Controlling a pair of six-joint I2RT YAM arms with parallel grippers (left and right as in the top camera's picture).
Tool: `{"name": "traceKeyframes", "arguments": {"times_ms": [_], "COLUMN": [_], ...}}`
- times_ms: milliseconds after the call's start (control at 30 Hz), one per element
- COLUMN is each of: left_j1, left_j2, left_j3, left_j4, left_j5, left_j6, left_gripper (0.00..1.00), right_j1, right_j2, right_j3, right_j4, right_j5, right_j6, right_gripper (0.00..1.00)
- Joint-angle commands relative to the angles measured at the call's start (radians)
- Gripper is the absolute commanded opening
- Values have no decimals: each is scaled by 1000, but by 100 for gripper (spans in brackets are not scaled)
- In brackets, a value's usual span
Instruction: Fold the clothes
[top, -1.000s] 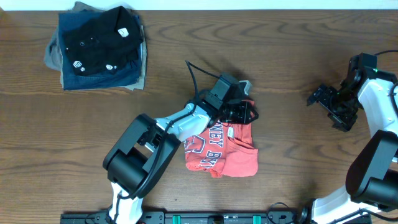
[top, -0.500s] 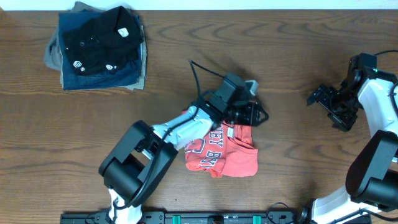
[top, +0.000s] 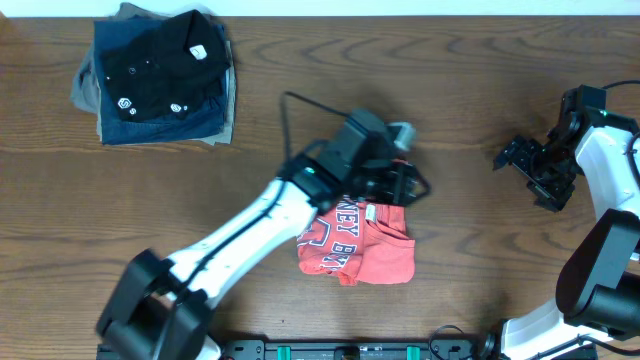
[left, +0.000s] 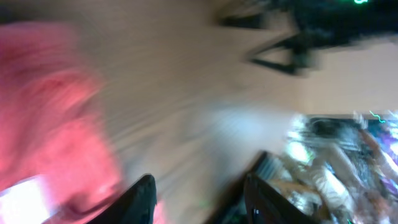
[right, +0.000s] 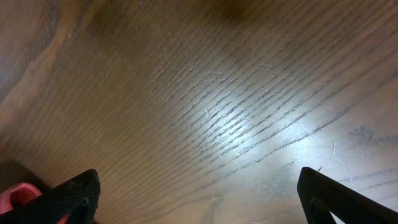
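Observation:
The red-orange T-shirt (top: 358, 243) lies folded into a small bundle on the table, white lettering showing on its left half. In the blurred left wrist view it is a red mass (left: 50, 118) at the left. My left gripper (top: 408, 184) is raised high above the shirt's far right edge. Its fingers (left: 199, 199) are apart with only bare table between them. My right gripper (top: 528, 170) is at the far right, well away from the shirt. Its fingers (right: 199, 199) are wide open over bare wood.
A stack of folded garments (top: 155, 78), a black shirt with small white logos on top of blue and khaki pieces, sits at the back left. The wooden table (top: 470, 250) stretches between the shirt and the right arm.
My left arm has swung and stretched out, its base now lower left. The gripper has risen high above the shirt's far edge. The shirt and right arm have not moved.

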Motion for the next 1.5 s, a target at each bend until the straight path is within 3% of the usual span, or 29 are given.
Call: {"name": "traceKeyframes", "arguments": {"times_ms": [0, 100, 233, 567, 933, 1133, 1467], "left_j1": [66, 103, 102, 11, -77, -102, -102], "left_j2": [13, 35, 90, 231, 237, 245, 348], "left_j3": [-1, -3, -3, -3, -3, -3, -3], "left_j4": [-141, -222, -220, -75, -3, 0, 40], "left_j5": [-249, -262, -255, -85, -87, -183, -185], "left_j6": [0, 0, 3, 3, 3, 3, 3], "left_gripper": [47, 47, 47, 47, 47, 47, 47], "right_j1": [-3, -3, -3, -3, -3, -3, -3], "right_j2": [-6, -6, -6, -6, -6, -6, -6], "right_j3": [12, 12, 12, 12, 12, 12, 12], "right_j4": [0, 0, 0, 0, 0, 0, 0], "right_j5": [3, 3, 3, 3, 3, 3, 3], "right_j6": [-12, -12, -12, -12, -12, -12, -12], "right_gripper": [99, 99, 99, 99, 99, 99, 99]}}
